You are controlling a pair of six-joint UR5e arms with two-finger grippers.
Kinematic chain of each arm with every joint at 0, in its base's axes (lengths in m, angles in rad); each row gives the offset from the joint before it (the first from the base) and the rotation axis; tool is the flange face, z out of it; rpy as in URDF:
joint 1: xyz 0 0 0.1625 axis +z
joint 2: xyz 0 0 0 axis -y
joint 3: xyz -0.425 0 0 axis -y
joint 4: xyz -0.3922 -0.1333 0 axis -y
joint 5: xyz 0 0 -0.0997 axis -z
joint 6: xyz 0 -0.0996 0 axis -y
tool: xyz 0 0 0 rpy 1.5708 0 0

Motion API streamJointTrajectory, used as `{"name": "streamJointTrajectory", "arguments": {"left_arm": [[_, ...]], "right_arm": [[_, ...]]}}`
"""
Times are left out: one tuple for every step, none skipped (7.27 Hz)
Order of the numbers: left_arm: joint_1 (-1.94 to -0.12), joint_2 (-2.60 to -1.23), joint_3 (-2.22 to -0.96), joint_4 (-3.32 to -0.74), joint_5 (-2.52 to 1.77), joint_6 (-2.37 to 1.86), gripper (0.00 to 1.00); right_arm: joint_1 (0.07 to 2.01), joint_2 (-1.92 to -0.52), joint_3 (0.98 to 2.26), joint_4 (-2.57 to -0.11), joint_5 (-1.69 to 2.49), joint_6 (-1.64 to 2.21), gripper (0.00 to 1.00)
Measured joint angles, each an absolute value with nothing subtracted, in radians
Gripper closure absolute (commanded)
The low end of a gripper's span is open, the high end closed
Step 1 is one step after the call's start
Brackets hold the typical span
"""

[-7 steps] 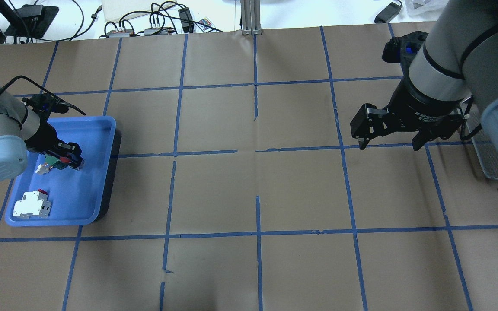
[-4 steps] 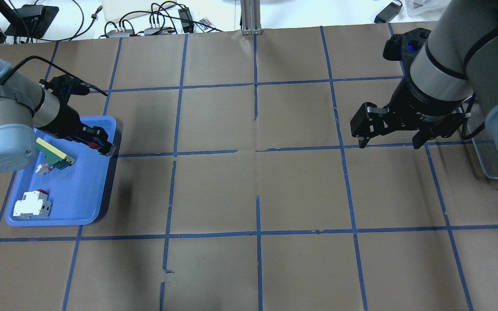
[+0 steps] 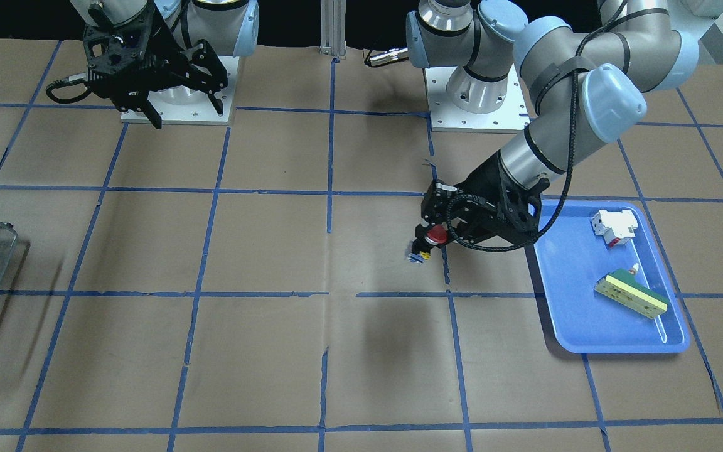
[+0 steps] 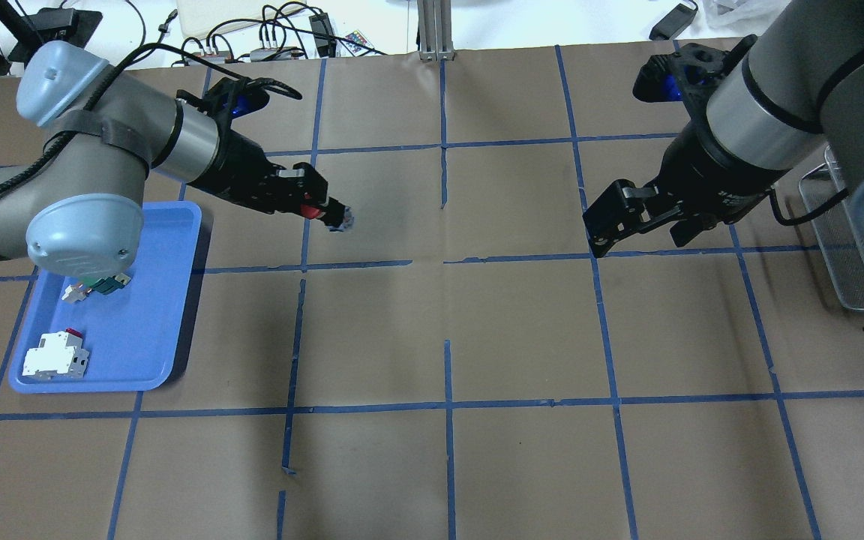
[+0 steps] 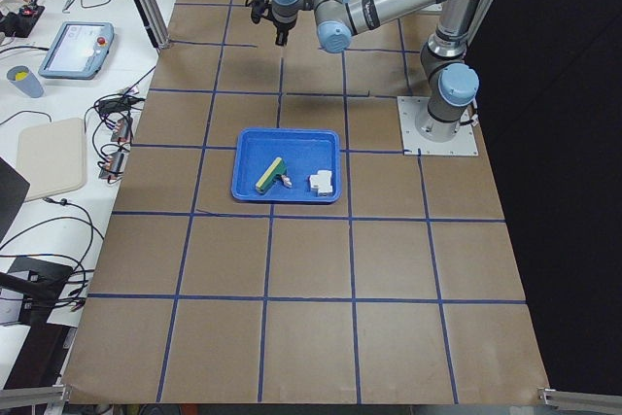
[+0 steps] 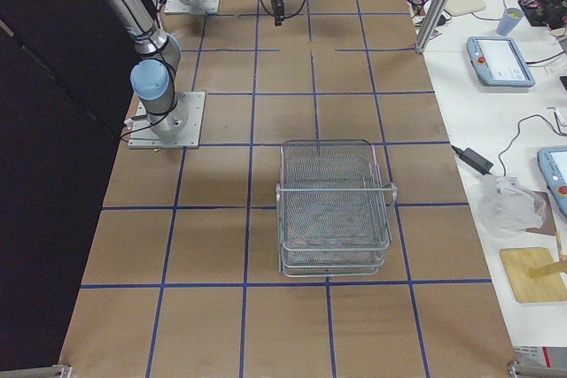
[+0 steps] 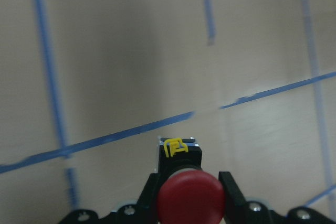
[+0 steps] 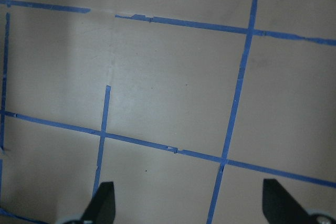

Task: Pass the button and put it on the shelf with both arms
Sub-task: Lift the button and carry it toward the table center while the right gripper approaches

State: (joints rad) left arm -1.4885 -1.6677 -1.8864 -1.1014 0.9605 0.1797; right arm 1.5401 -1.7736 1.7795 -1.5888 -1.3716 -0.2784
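left fingers [image 7: 151, 193] clamp the small red-capped push button [image 3: 435, 236], offered toward three o'clock for the spread, empty right fingers [image 4: 603, 222].

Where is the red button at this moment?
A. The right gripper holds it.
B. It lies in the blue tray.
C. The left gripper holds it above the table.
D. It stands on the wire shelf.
C. The button is clamped in the left gripper, above the table and beside the blue tray, not in it; the right gripper is open and empty.
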Motion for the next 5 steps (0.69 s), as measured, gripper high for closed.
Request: {"name": "streamJointTrajectory", "arguments": {"left_arm": [[-1.512,-1.668,-1.881,-1.097,0.857,0.079,0.90],[-1.534,-1.667,-1.879,-1.090,0.786,-0.002,0.99],[-1.572,-1.667,-1.876,-1.064,0.744,-0.071,1.00],[-1.621,-1.672,-1.875,-1.009,0.713,-0.137,1.00],[-1.667,-1.680,-1.874,-0.947,0.692,-0.189,1.00]], "right_arm": [[1.517,-1.773,1.788,-1.624,-1.342,-0.409,0.00],[1.481,-1.773,1.801,-1.646,-1.276,-0.551,0.00],[1.432,-1.773,1.818,-1.656,-1.189,-0.725,0.00],[1.389,-1.774,1.831,-1.659,-1.117,-0.909,0.00],[1.367,-1.775,1.838,-1.661,-1.070,-1.043,0.00]]}}
